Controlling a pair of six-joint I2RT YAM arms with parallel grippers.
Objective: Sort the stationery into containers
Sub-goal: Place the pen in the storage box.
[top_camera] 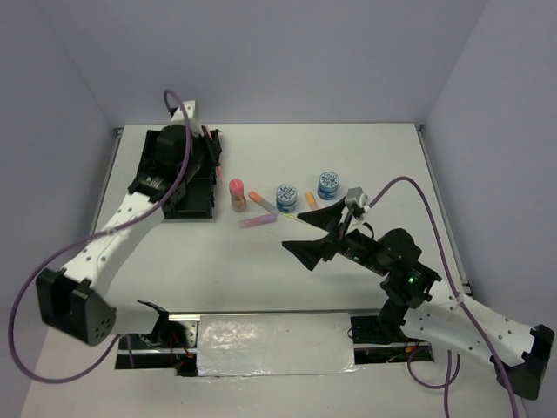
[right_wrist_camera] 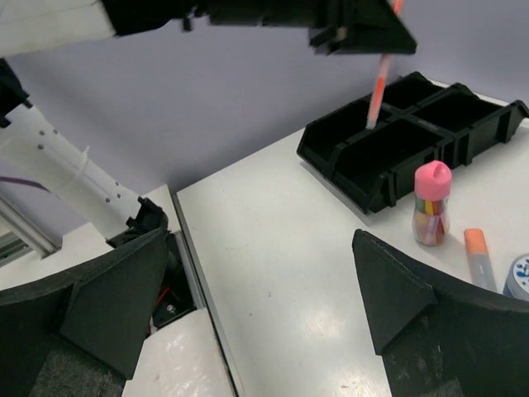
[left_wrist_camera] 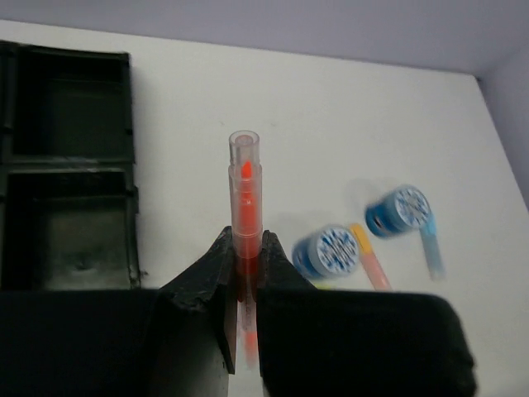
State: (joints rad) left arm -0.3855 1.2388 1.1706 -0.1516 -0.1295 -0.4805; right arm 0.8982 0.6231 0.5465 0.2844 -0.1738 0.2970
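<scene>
**Left gripper**: closed on an orange pen with a clear cap, pinched across its lower half. The right wrist view shows this pen hanging point-down over the black tray. Its lower end is seen against a dividing wall, and which compartment lies under it cannot be told. In the top view the pen sticks out on both sides of the fingers.

**Right gripper**: jaws spread wide, holding nothing, over bare table near the loose items.

**Loose stationery, top view:**
- Pink-capped tube, upright.
- Orange marker.
- Pink marker.
- Blue-patterned tin.
- Second tin.
- Short orange marker, between the two tins.
- Thin yellow-green pen, faint.
- Light-blue marker, clear only in the left wrist view. It lies just beside the farther tin and is blurred.

**Surface:** white table with pale lilac walls on three sides. A crinkled shiny sheet lies at the near edge between the arm bases.

**Obscured:** the left arm hides most of the tray interior from above. The right wrist view cuts one tin off at its right edge.
</scene>
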